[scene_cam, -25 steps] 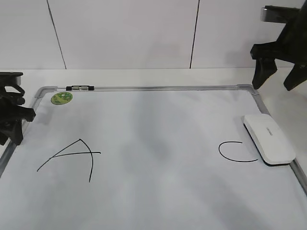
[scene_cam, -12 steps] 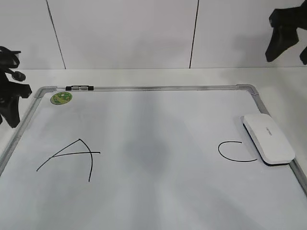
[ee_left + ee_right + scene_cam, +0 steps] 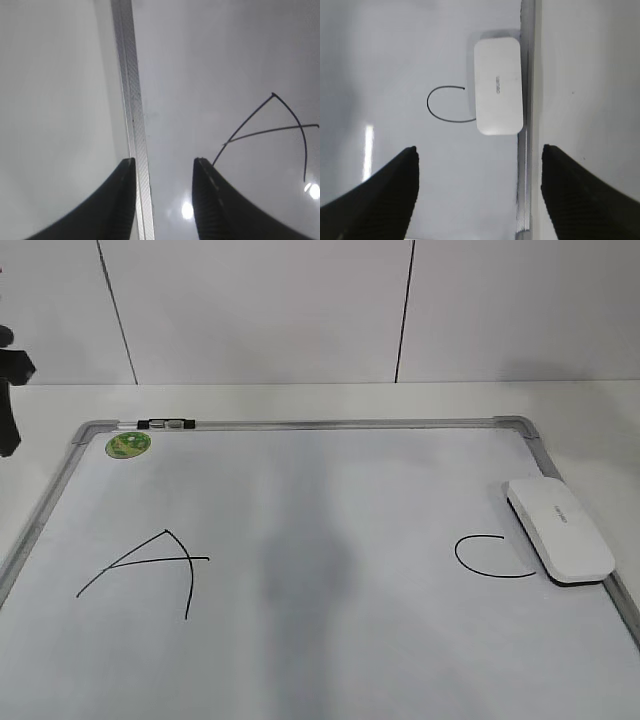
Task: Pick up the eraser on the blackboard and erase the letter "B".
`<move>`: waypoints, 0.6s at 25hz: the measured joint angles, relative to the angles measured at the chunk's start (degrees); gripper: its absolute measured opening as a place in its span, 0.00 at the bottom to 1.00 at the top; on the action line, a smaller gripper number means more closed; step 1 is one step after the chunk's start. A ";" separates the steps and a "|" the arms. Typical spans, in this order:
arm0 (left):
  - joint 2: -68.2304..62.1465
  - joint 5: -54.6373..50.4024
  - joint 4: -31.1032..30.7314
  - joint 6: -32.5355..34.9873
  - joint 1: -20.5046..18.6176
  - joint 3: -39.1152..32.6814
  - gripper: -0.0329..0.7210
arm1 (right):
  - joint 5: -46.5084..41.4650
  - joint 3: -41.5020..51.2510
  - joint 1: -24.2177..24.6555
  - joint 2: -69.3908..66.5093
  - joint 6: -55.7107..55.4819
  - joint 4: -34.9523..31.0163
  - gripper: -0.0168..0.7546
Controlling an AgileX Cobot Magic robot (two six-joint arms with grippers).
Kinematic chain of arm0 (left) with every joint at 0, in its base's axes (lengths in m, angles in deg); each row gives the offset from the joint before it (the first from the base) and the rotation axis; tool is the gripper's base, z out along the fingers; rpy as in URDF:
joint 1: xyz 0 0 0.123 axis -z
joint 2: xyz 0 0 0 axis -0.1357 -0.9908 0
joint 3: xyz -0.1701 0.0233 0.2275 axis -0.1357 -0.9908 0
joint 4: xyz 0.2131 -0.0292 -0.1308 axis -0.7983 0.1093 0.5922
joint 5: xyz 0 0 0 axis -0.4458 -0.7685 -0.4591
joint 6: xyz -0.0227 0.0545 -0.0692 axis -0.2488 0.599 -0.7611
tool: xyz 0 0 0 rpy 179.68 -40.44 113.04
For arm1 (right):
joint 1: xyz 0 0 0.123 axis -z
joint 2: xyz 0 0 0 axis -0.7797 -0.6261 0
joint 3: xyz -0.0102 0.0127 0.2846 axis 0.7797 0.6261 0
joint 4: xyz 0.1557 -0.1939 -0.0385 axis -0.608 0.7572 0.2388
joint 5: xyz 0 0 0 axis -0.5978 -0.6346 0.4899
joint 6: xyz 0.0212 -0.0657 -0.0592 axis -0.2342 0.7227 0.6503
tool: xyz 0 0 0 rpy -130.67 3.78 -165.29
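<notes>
The white eraser (image 3: pixel 560 530) lies flat on the blackboard (image 3: pixel 330 424) against its right frame, over the right end of the letter C (image 3: pixel 457 555). No letter "B" shows; the board's middle is blank. My right gripper (image 3: pixel 479 150) is open and empty, high above the board, with the eraser (image 3: pixel 498 85) ahead of it beside the frame (image 3: pixel 526 150). My left gripper (image 3: pixel 162 165) is open and empty above the board's left frame (image 3: pixel 131 100). In the exterior view only a dark part of the left arm (image 3: pixel 8 390) shows at the left edge.
The letter A (image 3: pixel 150 565) is on the board's left half and also shows in the left wrist view (image 3: pixel 270 132). A round green sticker (image 3: pixel 128 444) and a small black-and-silver clip (image 3: pixel 166 424) sit at the top left corner. A white wall stands behind.
Both arms have pulled up and away. The right gripper has left the exterior view at the top right; the left has moved up to the left edge. The eraser has not moved.
</notes>
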 joint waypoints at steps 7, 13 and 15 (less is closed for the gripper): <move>15.92 -0.60 -0.11 0.00 0.00 -11.18 0.40 | -0.58 16.29 0.00 20.77 0.00 2.58 0.78; 30.87 -0.89 -0.72 0.00 0.00 -20.20 0.40 | 0.21 27.05 0.00 41.35 0.00 5.62 0.78; 36.42 -1.06 -0.98 0.52 0.00 -23.09 0.40 | 0.46 29.22 0.00 47.37 0.00 5.92 0.78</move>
